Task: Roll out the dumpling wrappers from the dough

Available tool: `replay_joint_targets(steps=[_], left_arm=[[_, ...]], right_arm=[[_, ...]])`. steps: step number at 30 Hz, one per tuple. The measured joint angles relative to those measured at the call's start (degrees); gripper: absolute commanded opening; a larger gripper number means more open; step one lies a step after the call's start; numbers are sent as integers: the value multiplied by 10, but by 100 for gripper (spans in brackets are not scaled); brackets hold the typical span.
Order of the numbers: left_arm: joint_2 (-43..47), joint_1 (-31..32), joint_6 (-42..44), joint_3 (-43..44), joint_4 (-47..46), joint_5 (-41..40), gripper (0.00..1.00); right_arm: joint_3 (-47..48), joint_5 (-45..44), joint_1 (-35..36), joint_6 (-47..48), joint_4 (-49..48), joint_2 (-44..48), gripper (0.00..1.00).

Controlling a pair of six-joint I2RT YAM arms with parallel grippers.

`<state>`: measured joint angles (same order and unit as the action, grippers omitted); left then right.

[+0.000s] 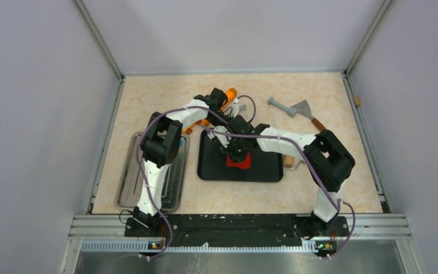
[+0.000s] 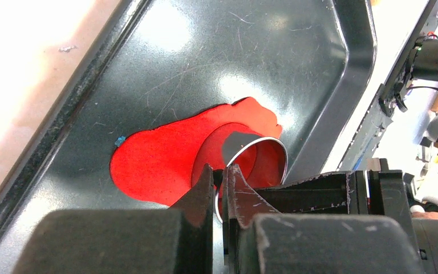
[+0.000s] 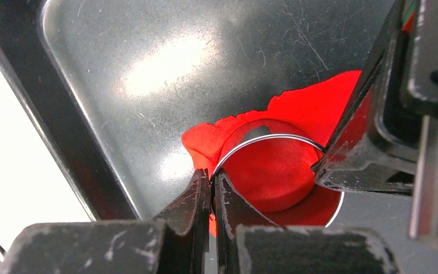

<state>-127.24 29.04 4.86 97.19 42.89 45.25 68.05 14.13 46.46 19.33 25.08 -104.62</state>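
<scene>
Top external shows both arms bent in over a black tray [image 1: 211, 171] at the middle of the counter [image 1: 331, 191], their wrists crowding together above the dough [image 1: 239, 162], so most of it is hidden from overhead. The dough is a flat, ragged red sheet lying on the tray floor, toward the tray's near half.

A thin metal ring [image 3: 274, 136] stands on the sheet. The left hand [image 2: 219, 178] is clenched on the ring's rim, its wall pinched between the two fingers. The right hand [image 3: 211, 184] is likewise clenched on the rim at another spot (from its own camera the left hand's black body blocks the ring's right side). A tiny blue speck [image 2: 120, 140] sits just beside the sheet's edge.

Left of the black tray lies a silver tray [image 1: 126, 191], partly under the left arm. An orange rolling pin [image 1: 230, 92] lies behind the arms, a grey tool [image 1: 281, 106] and a scraper [image 1: 306, 108] close together at the far right, and a small wooden block [image 1: 288, 162] just beside the tray's right edge.

Beige marbled counter; pale plain walls in metal framing enclose it.
</scene>
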Motion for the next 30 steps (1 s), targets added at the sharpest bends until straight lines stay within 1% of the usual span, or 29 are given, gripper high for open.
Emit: replay_joint_targets(steps=[7,17,22,30], left_arm=[[-14,6,16,29,23,-3,0],[-30,6,26,52,47,3,0],[-30,6,36,54,50,4,0],[-4,8,41,12,10,-3,0]], right_arm=[[19,-17,3,-71,7,-14,0],[33,-25,5,-95,20,-23,0],[34,-18,5,-76,24,-23,0],[36,3,3,10,39,-23,0]])
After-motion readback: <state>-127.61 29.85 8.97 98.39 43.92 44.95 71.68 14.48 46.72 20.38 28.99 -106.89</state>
